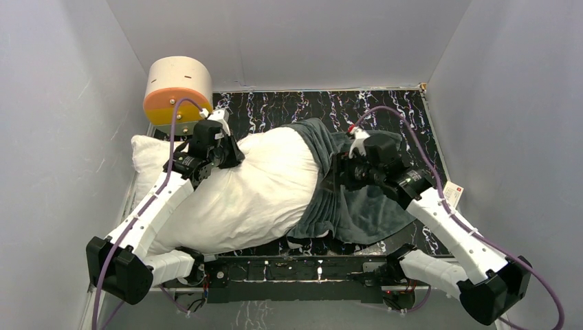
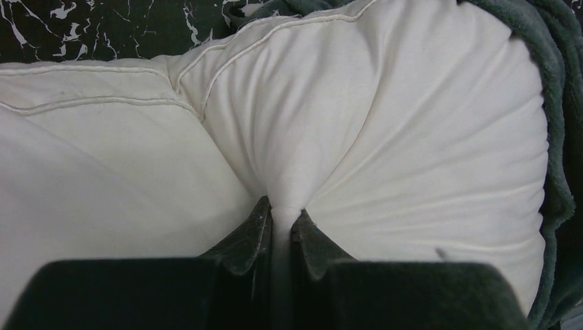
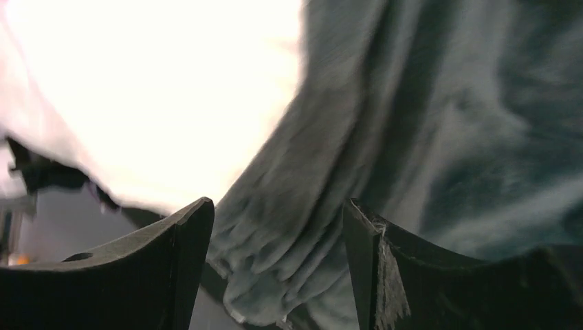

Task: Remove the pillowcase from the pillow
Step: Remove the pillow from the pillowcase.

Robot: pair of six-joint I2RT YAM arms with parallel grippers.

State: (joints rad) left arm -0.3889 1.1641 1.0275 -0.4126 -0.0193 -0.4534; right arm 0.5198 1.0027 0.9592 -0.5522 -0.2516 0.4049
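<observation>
The white pillow lies across the left and middle of the table, mostly bare. The pillowcase, showing its dark grey-green face, is bunched over the pillow's right end and spread to the right. My left gripper is shut on a pinch of white pillow fabric at the far edge of the pillow. My right gripper is open over the bunched edge of the pillowcase, whose folds lie between the two fingers. The pillow shows bright white at the upper left of the right wrist view.
A cream-and-orange cylinder stands at the back left corner, close to the left wrist. The table top is black with white marbling. Grey walls close in on the left, back and right. A small white tag sits at the right edge.
</observation>
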